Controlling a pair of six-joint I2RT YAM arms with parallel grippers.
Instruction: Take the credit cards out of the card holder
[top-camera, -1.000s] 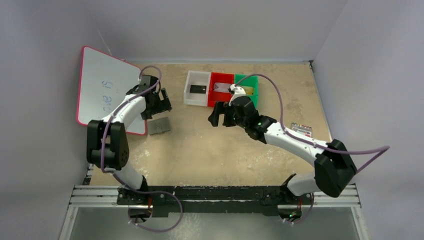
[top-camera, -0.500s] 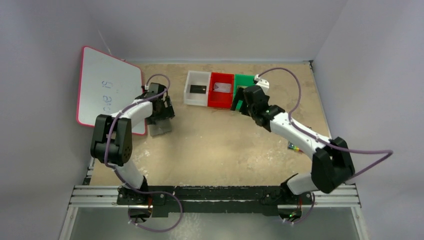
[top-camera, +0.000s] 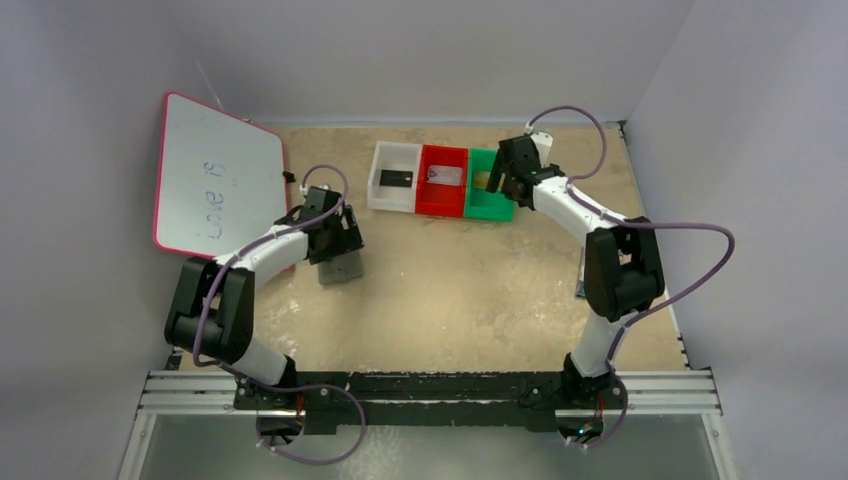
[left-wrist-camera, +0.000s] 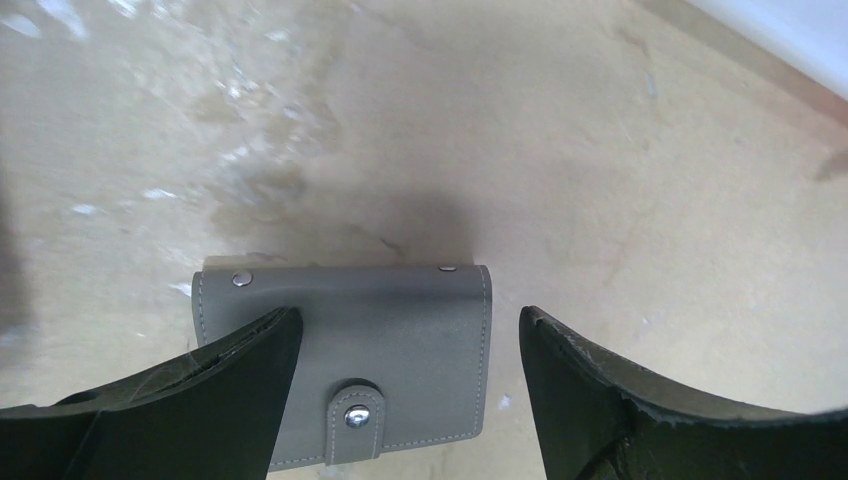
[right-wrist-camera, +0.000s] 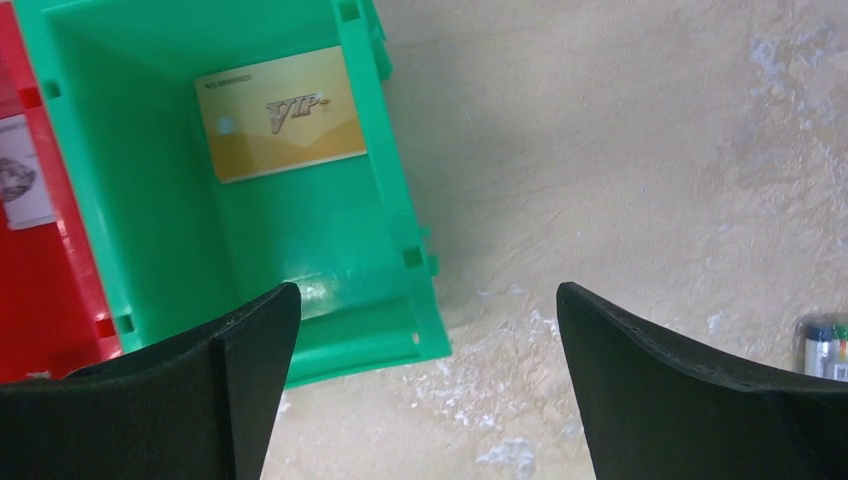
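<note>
Grey card holder (left-wrist-camera: 400, 340) shut on counter (left-wrist-camera: 600, 150); black card (top-camera: 397, 178) in white tray (top-camera: 393, 206), silvery card (top-camera: 445, 175) in red tray (top-camera: 440, 208), gold card (right-wrist-camera: 280, 112) in green tray (right-wrist-camera: 290, 240)

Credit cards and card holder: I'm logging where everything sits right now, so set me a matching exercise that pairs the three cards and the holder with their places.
Things
1. black card
2. silvery-grey card
3. gold card
4. card holder

Places
A. in the green tray
B. on the table, closed, between the fingers of the left gripper
C. in the white tray
D. in the red tray

Pairs: 1-C, 2-D, 3-A, 4-B
</note>
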